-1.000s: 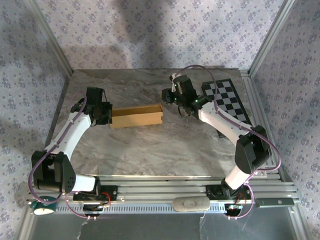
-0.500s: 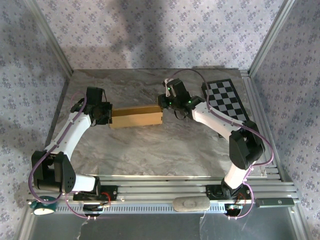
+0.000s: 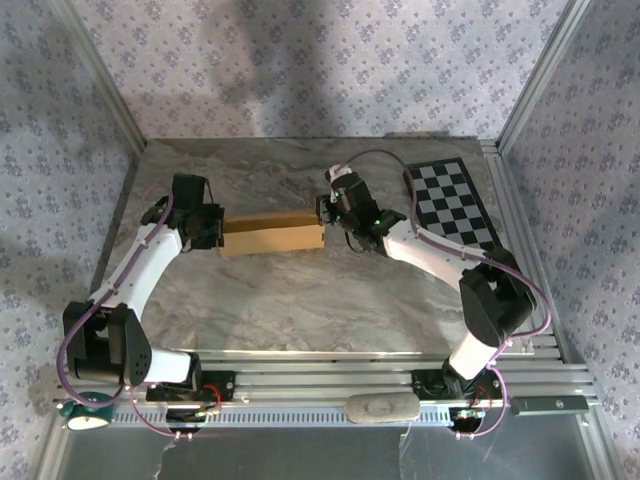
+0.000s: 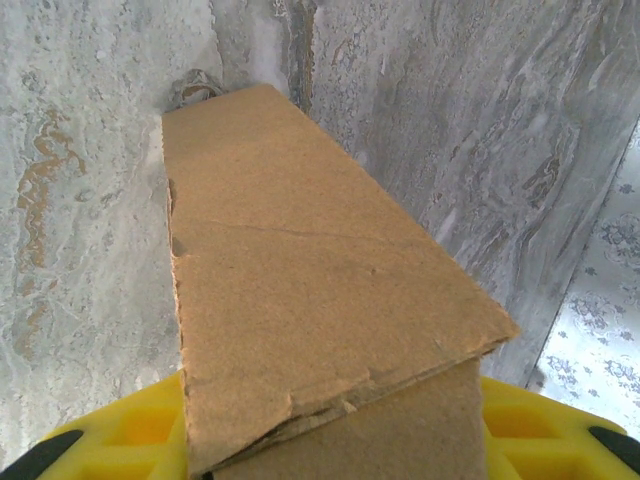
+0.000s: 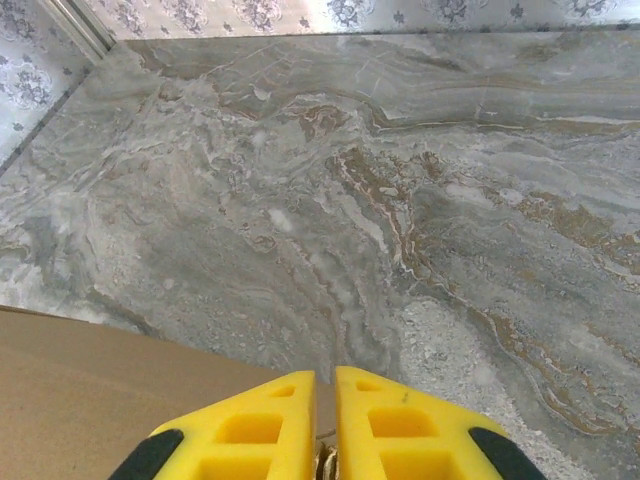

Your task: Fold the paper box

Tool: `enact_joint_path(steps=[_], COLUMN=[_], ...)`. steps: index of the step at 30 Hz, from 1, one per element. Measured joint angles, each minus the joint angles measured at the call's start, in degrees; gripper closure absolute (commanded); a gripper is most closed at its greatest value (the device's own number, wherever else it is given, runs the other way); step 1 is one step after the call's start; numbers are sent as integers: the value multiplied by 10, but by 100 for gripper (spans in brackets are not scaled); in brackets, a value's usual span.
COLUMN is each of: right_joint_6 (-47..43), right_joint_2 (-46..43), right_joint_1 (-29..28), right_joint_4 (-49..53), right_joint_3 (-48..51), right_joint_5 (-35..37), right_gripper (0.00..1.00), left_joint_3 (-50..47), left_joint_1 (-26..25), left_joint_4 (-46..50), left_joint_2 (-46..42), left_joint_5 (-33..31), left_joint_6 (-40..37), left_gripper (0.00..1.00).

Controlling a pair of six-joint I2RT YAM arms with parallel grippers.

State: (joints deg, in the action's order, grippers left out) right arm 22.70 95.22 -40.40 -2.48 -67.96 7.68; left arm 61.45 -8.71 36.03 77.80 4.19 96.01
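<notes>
Folding looks nearly done: the paper box (image 3: 272, 233) lies left of centre on the counter (image 3: 300, 295), left end clamped in the left pincer (image 3: 218, 233), and the closed right pincer (image 3: 325, 212) at its right end seemingly needs to push that end shut.

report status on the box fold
Left hand clamped on paper box, left end. Right hand pinched shut at right end. Checkerboard well aside.

Grey marbled table (image 3: 300, 290) spread beneath the right fingers (image 5: 250, 430); black-and-white checkerboard (image 3: 452, 205) flat on it, off to their right, well apart; floral wallpaper (image 3: 300, 60) beyond.
</notes>
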Motion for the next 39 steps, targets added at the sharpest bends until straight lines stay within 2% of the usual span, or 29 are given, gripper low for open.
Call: enact_joint_path(steps=[5, 17, 32, 39], right_joint_6=[24, 50, 19, -9], right_joint_2=[-5, -14, -10, -2], right_joint_1=[-17, -29, -45, -49], right_joint_4=[-61, -162, -193, -188], right_joint_3=[37, 101, 115, 105], right_joint_5=[40, 67, 111, 130], right_gripper=[95, 100, 100, 100], left_joint_3=[0, -1, -37, -38], left_joint_1=[5, 5, 31, 59], left_joint_4=[0, -1, -45, -67], left_joint_2=[0, 0, -3, 15], left_joint_5=[0, 0, 35, 83], left_joint_6=[-1, -4, -26, -70], left_gripper=[58, 57, 30, 29])
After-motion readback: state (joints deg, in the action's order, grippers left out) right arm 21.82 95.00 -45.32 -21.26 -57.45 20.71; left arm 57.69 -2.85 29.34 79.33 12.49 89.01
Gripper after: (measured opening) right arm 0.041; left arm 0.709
